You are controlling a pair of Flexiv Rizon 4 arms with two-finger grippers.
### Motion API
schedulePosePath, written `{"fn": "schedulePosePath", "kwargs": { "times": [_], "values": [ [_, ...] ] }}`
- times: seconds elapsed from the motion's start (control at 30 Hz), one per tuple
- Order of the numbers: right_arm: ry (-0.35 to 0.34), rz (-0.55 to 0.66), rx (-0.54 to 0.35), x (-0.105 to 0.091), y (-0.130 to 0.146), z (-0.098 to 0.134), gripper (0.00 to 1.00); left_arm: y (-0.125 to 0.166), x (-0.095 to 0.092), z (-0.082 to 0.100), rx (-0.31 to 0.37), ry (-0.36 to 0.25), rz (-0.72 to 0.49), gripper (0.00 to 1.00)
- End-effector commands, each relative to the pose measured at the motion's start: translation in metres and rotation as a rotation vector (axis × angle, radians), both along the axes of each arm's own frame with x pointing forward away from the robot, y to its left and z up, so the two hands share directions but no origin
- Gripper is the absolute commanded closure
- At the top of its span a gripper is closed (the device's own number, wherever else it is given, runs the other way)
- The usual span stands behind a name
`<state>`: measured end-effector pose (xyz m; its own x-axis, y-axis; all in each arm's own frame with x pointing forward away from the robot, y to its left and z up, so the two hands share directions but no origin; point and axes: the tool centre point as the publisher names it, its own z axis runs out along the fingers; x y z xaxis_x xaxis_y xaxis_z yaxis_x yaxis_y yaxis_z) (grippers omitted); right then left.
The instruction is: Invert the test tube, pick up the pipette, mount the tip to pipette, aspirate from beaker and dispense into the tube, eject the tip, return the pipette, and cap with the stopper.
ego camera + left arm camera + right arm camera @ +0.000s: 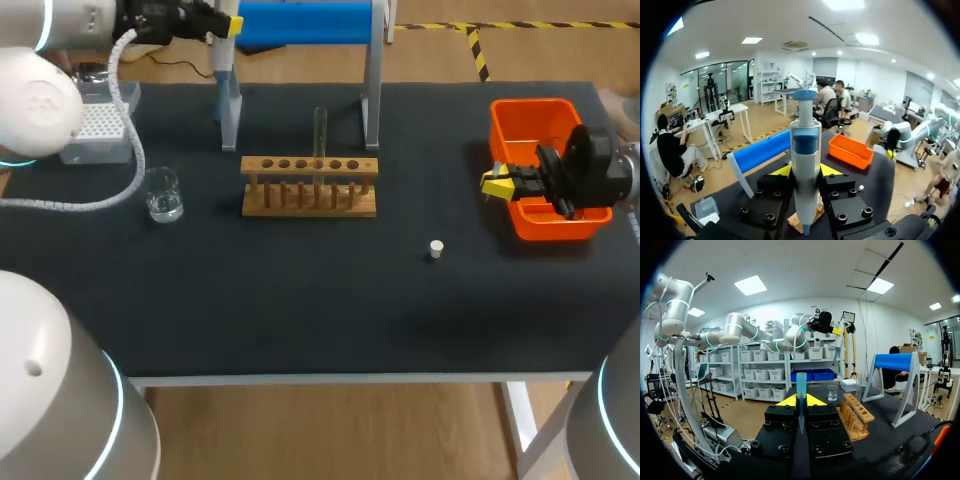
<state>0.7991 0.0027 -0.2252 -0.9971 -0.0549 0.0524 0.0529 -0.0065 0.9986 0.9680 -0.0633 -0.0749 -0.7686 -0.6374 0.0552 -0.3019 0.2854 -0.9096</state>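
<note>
At rear stand (300,22), left gripper (228,22) clamps pipette (805,160); keep it held and bring it to the tip next; right gripper (495,183), over bin (525,105), seemingly pinches tip (801,390).

left arm: my left gripper (230,24) raised at far-left back, clamped on pipette (805,155)
right arm: my right gripper (497,183) raised at right side, pinching pipette tip (801,390)

Bright, even overhead light casts only faint, soft shadows on the table (300,300).
</note>
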Motion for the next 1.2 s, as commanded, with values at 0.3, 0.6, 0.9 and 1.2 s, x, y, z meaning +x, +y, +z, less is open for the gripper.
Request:
{"fn": "schedulePosePath", "kwargs": {
  "times": [0.3,0.6,0.9,1.2],
  "values": [
    [-0.001,-0.001,-0.002,-0.001,0.0,0.0,1.0,-0.015,-0.032,0.013,-0.112,-0.009,-0.245,1.0],
    [-0.001,-0.001,-0.002,-0.001,0.0,0.0,1.0,-0.041,-0.049,0.013,-0.138,-0.012,-0.304,1.0],
    [-0.001,-0.001,-0.002,-0.001,0.0,0.0,1.0,-0.07,-0.059,0.013,-0.184,-0.13,-0.3,1.0],
    [-0.001,-0.001,-0.002,-0.001,0.0,0.0,1.0,-0.088,-0.069,0.012,-0.226,-0.196,-0.301,1.0]
  ]
}}
